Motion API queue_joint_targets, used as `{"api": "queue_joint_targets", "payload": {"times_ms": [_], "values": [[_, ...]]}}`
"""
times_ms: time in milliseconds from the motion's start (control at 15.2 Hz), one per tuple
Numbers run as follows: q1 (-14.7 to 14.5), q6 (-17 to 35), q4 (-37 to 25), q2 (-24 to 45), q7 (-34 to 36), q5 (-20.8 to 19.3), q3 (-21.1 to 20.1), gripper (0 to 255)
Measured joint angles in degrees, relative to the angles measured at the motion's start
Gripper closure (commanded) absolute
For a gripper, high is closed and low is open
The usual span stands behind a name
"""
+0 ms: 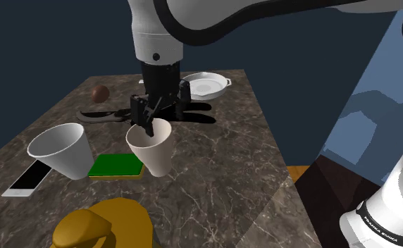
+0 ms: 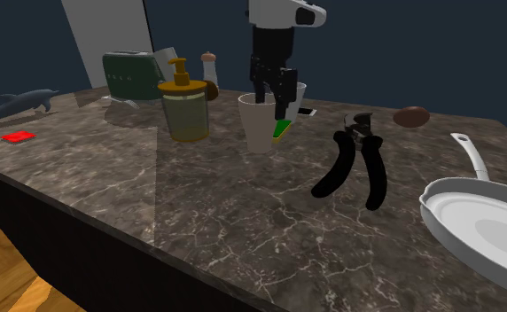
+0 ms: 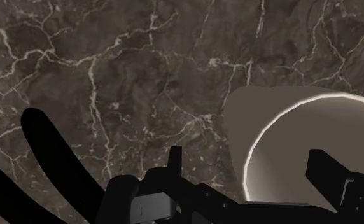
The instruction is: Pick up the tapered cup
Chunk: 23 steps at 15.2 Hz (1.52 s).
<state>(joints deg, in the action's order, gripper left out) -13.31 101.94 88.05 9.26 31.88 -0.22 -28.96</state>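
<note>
Cup point(image 1: 153, 153) judged light, thin-walled, stiff, smooth; easily tipped if nudged. Jaws seen spread wide, rim wall straddled, not yet clasped. Hold best taken across wall just below rim.

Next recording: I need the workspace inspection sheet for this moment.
Surface: dark marble table.
Job's things: white cup, upright, mouth up, under the gripper.
Clutter: second cup, green pad, phone, soap dispenser, pliers, pan, brown ball, toaster, shark figure, red card.
Gripper: open, fingers astride the cup's wall, one inside, one outside.
Cables: nothing seen.
Surroundings: dark blue wall, wood floor.
</note>
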Motion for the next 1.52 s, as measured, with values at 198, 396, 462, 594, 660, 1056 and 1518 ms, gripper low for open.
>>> {"api": "queue_joint_targets", "payload": {"times_ms": [198, 396, 462, 594, 660, 1056, 1518], "values": [[0.1, 1.8, 2.0, -0.2, -0.2, 0.1, 0.1, 255], [0.1, 2.0, 2.2, -0.3, -0.2, 0.1, 0.0, 255], [0.1, 2.0, 2.2, -0.3, -0.2, 0.2, 0.0, 255], [0.1, 2.0, 2.1, -0.3, -0.1, 0.2, 0.0, 255], [0.1, 2.0, 2.1, -0.3, -0.1, 0.2, 0.0, 255], [-0.1, 0.3, 0.1, 0.1, 0.1, -0.1, 0.0, 255], [-0.5, -5.3, -6.4, 1.2, 0.6, -0.6, -0.2, 255]]}}
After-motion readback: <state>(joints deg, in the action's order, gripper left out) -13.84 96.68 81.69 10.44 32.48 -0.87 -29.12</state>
